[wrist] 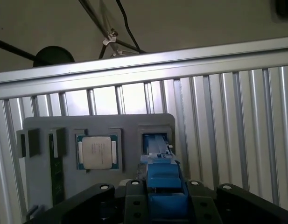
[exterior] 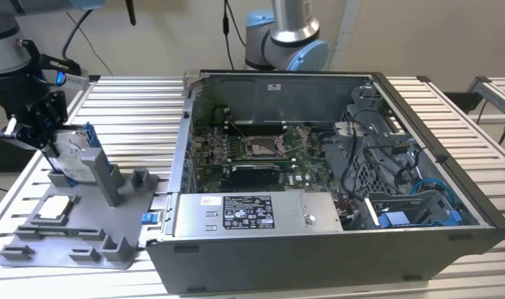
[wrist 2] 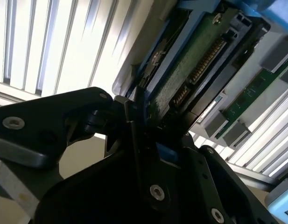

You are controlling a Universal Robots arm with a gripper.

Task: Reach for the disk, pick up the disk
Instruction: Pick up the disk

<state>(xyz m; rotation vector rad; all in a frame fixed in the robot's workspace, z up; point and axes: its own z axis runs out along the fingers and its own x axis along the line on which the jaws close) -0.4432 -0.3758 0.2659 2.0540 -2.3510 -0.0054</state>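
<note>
The disk [exterior: 70, 154] stands on edge in a slot of the grey fixture plate [exterior: 86, 240] at the exterior view's left, its blue bracket along the right side. My gripper [exterior: 55, 138] comes down on it from above and is shut on its top end. In the second wrist view a dark finger [wrist 2: 132, 135] presses against the disk [wrist 2: 190, 70], whose green circuit-board side and connector face the camera. In the first wrist view the disk's blue bracket [wrist: 160, 175] sits between the jaws, over the fixture plate's slot [wrist: 155, 140].
An open computer case [exterior: 261, 265] takes up the middle and the exterior view's right. A square silver chip [exterior: 55, 207] [wrist: 98, 152] and a memory stick [wrist: 56, 172] lie in the fixture plate. A second arm's base [exterior: 286, 37] stands behind the case on the slatted table [exterior: 136, 112].
</note>
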